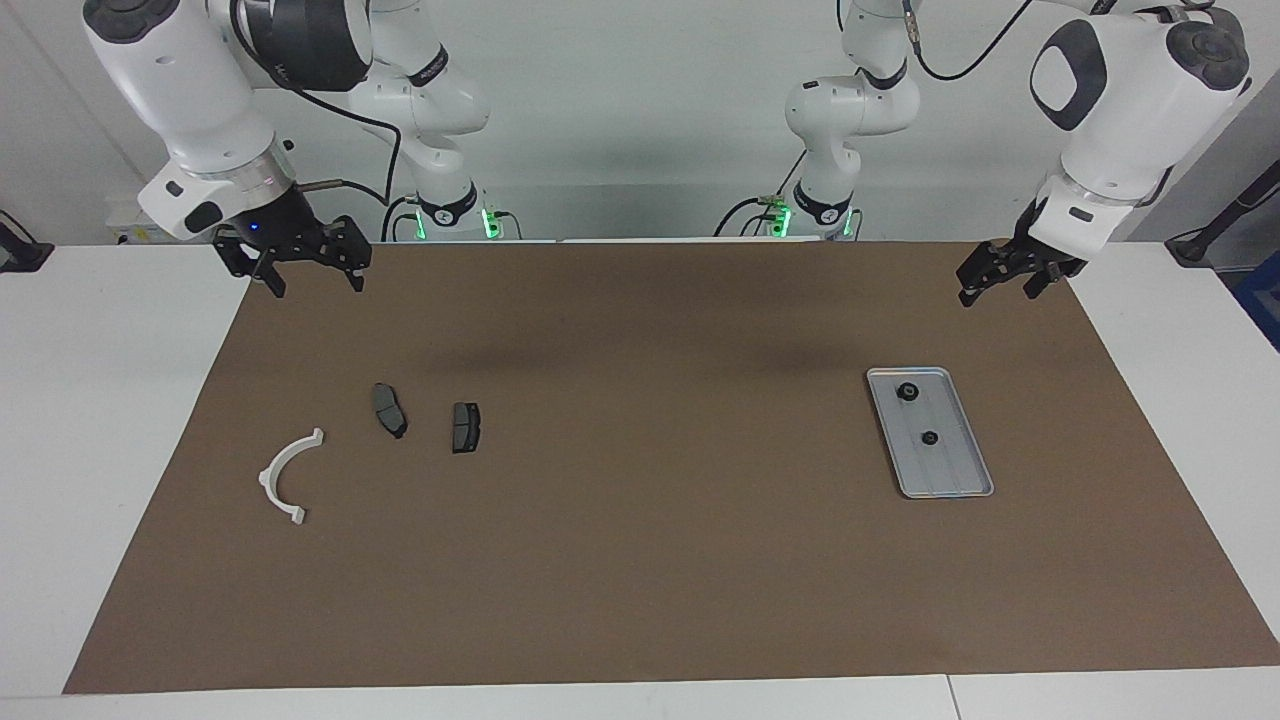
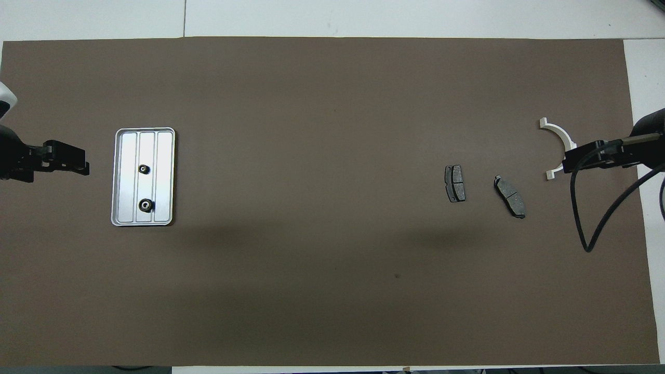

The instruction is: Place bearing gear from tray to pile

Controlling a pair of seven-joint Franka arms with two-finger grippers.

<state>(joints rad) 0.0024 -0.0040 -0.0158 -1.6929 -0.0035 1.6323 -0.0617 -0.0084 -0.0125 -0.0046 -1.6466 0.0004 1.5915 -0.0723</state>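
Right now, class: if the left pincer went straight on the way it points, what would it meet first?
Probably the tray with the gears: the left pincer, open, hangs pointing nearly straight down, high above the tray. Depth is uncertain.

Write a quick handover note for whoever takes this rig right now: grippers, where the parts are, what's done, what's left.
Left gripper: open, empty, raised at its end of the mat.
Right gripper: open, empty, raised at its own end, waiting.
Tray: holds two bearing gears, one nearer the robots, the other mid-tray.
Pile: two brake pads and white bracket, toward the right arm's end.
Done: nothing moved.
Left: pick a gear from the tray, place it at the pile.
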